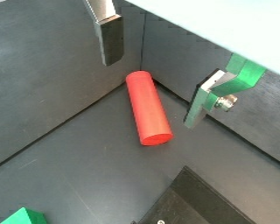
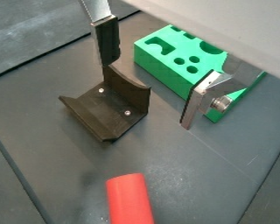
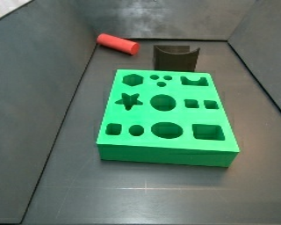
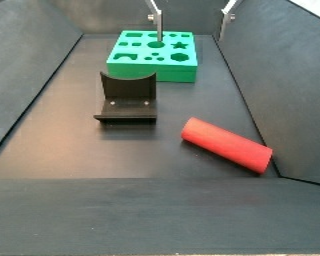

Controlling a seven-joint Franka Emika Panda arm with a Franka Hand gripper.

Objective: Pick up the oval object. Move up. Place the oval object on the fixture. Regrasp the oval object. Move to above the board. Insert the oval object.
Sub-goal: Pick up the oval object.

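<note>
The oval object (image 4: 230, 145), a smooth red peg, lies flat on the dark floor close to a side wall, apart from everything else; it also shows in a wrist view (image 1: 147, 107) and a side view (image 3: 113, 41). The fixture (image 4: 127, 100), a small dark block with a scooped top, stands between the peg and the green board (image 4: 156, 55). My gripper (image 4: 192, 12) hangs high above the floor, open, with nothing between its fingers (image 1: 109, 39). The fixture (image 2: 108, 109) and the board (image 2: 184, 57) show beyond the fingers in a wrist view.
Dark walls enclose the floor on all sides (image 3: 61, 79). The board (image 3: 167, 114) carries star, hexagon, round, square and oval holes. The peg rests near the foot of a wall (image 1: 178, 52).
</note>
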